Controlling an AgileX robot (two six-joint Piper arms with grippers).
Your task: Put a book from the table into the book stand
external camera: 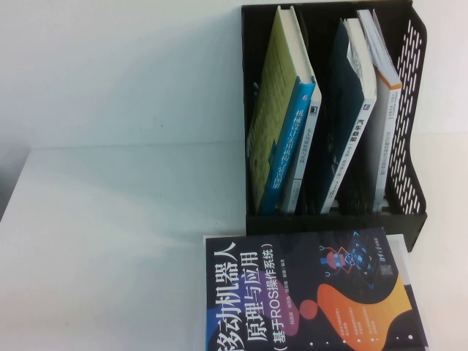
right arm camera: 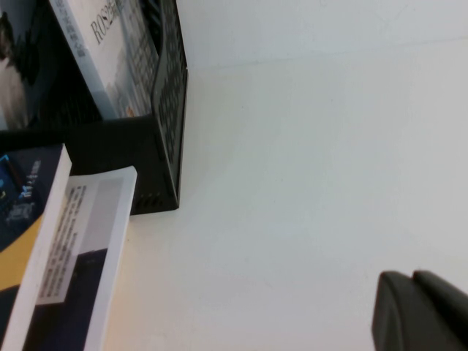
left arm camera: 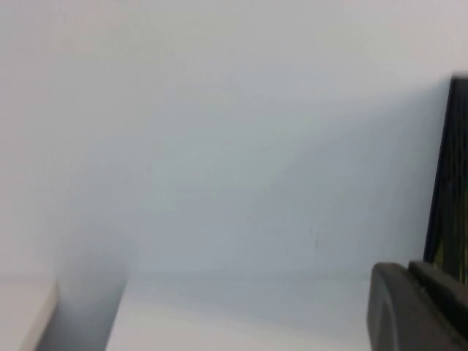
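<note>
The dark navy book [external camera: 314, 292] with the big white Chinese title lies flat on the white table [external camera: 110, 241], at the front, just before the black book stand [external camera: 409, 110]. Its corner also shows in the right wrist view [right arm camera: 25, 241], with the stand's perforated wall [right arm camera: 168, 110] behind it. Neither gripper shows in the high view. My left gripper [left arm camera: 409, 281] is shut and empty over bare table, with the stand's dark edge [left arm camera: 455, 168] to one side. My right gripper [right arm camera: 412, 287] is shut and empty above bare table beside the stand.
The stand holds several upright books: an olive-green one [external camera: 274, 102] with a cyan-blue spine [external camera: 296, 146], a dark teal one [external camera: 344, 124] and a white one [external camera: 384, 95]. Another book with a pale cover [right arm camera: 88, 248] lies under the navy book. A white wall stands behind.
</note>
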